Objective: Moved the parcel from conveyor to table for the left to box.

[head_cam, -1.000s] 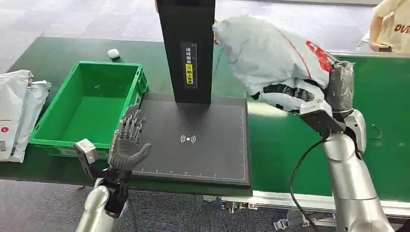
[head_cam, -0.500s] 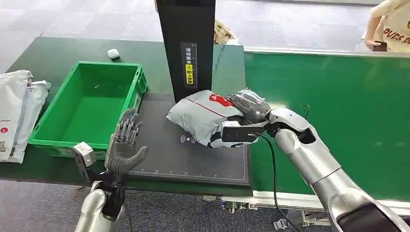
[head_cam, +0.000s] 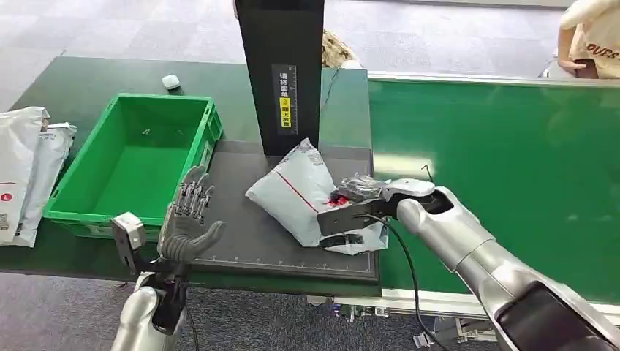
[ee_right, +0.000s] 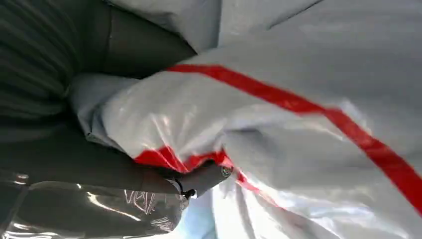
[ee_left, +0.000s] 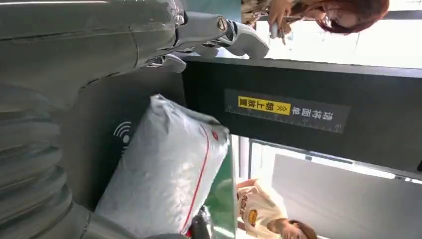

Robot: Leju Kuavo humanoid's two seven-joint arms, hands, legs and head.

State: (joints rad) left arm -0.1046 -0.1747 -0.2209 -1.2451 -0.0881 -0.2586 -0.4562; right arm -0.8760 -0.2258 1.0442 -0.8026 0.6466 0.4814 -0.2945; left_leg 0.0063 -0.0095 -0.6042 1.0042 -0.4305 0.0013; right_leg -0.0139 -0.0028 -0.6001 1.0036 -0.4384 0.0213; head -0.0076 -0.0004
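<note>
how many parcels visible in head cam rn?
3. One grey parcel lies on the black scanner pad, held by the right hand. Two white parcels, and, overlap at the table's left edge; more may be hidden out of frame.

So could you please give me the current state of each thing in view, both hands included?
Grey plastic parcel with red stripe: lying on the black scanner pad, gripped at one end.
Right hand: holding the parcel.
Left hand: empty, fingers apart, raised at the pad's near left corner.
Green plastic crate: upright, empty.
White mailer bags: lying left of the crate.
</note>
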